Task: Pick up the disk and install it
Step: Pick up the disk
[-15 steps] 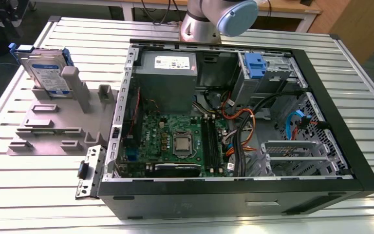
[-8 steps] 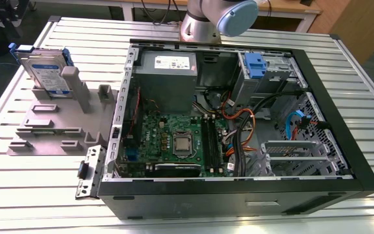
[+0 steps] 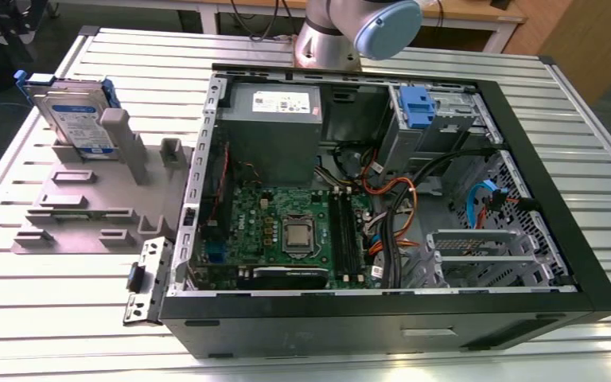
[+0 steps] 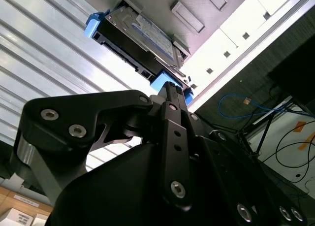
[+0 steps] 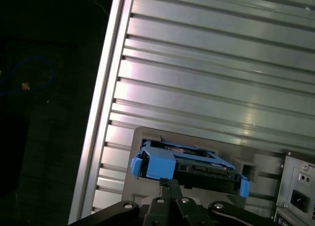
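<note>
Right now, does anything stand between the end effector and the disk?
Nothing visible does. In the first wrist view the end effector is right at the blue end of the disk, which stands in its grey holder.

Silver arm [image 3: 321,48], pale blue joint cap [image 3: 387,28], black screw-studded jaws

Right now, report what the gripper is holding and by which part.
Nothing. The gripper is shut and empty; the disk stands free in its grey fixture.
</note>
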`<state>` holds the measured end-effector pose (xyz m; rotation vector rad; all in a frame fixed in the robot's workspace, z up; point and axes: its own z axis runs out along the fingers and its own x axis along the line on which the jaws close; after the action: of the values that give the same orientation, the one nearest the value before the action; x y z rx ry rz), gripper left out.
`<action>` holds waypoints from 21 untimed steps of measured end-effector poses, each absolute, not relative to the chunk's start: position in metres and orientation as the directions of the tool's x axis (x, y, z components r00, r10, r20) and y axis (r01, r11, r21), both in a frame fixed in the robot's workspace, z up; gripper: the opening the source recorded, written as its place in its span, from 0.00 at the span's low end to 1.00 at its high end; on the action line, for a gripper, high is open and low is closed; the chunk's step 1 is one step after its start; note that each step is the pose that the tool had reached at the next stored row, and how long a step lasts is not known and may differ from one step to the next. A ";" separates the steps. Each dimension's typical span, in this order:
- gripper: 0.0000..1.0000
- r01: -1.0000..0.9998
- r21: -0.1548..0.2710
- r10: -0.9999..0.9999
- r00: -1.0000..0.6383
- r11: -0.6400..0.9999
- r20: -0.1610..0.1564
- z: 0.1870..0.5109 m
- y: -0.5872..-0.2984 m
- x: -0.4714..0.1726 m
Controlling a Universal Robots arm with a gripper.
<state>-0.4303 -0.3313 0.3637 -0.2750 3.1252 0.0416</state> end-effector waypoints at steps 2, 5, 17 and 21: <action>0.11 -0.175 0.026 -0.175 -0.985 0.984 -0.006 0.364 -0.331 -0.430; 0.11 -0.175 0.026 -0.175 -0.985 0.984 -0.006 0.364 -0.331 -0.430; 0.11 -0.191 0.026 -0.191 -0.982 0.981 -0.006 0.364 -0.331 -0.430; 0.11 -0.199 0.026 -0.199 -0.980 0.980 -0.006 0.364 -0.331 -0.430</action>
<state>-0.4303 -0.3313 0.3637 -0.3137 3.1219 0.0416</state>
